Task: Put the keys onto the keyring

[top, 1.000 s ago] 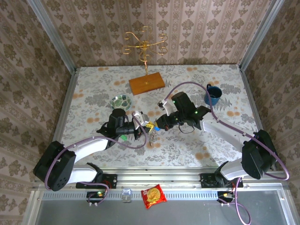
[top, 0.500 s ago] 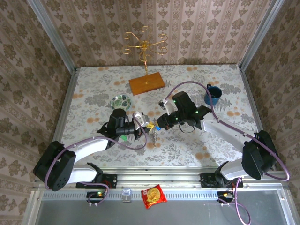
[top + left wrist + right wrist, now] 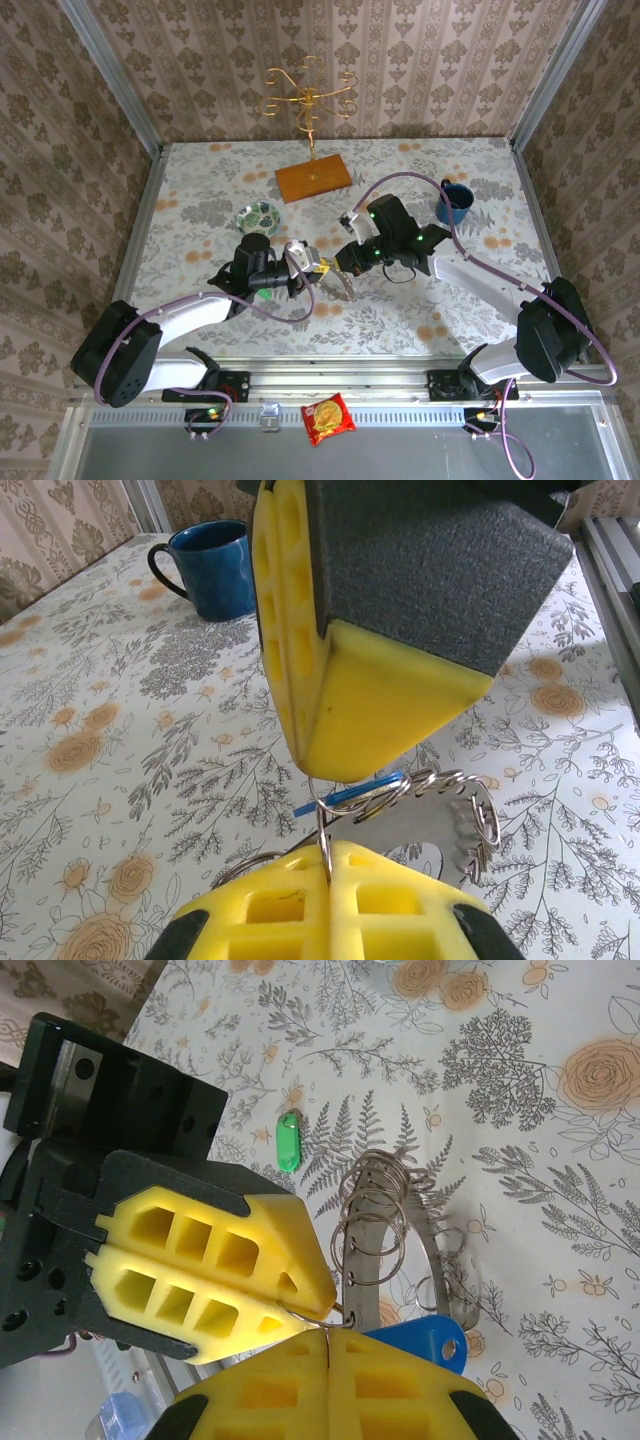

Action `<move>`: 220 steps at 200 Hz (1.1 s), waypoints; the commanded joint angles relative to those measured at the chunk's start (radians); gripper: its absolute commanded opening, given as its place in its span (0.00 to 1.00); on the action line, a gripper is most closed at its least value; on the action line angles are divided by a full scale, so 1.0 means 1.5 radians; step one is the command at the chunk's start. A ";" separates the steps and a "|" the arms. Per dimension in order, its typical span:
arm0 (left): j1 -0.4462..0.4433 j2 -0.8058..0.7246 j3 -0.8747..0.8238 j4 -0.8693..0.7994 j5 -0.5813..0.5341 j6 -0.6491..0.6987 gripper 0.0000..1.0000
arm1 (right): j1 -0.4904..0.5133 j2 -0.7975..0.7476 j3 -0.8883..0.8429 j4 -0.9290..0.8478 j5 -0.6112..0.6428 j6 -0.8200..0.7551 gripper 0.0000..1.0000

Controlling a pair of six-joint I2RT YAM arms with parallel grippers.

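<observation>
Left gripper (image 3: 326, 860) and right gripper (image 3: 328, 1348) pinch the keyring (image 3: 432, 1252); we judge the blue key (image 3: 425, 1342) nearly on, green key (image 3: 288, 1141) untouched at lower left of the table.

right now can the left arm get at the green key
Probably not yet: the left gripper is shut on the keyring and must let go first. The green key lies uncovered nearby.

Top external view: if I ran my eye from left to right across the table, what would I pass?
Patterned bowl → left gripper → right gripper → blue mug. The keyring hangs where the two grippers meet, so I leave it out of the order.
</observation>
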 commanded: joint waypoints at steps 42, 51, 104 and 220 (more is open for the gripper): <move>-0.010 -0.003 -0.013 0.065 0.011 0.006 0.00 | -0.007 0.022 0.026 -0.029 0.030 0.001 0.00; -0.011 -0.003 -0.015 0.069 0.008 0.006 0.00 | -0.007 0.022 0.029 -0.031 0.029 0.001 0.00; -0.011 -0.003 -0.019 0.077 0.007 0.007 0.00 | -0.008 0.022 0.033 -0.030 0.026 0.001 0.00; -0.012 0.025 -0.031 0.163 -0.014 -0.079 0.00 | -0.024 0.009 0.007 -0.014 0.008 -0.074 0.00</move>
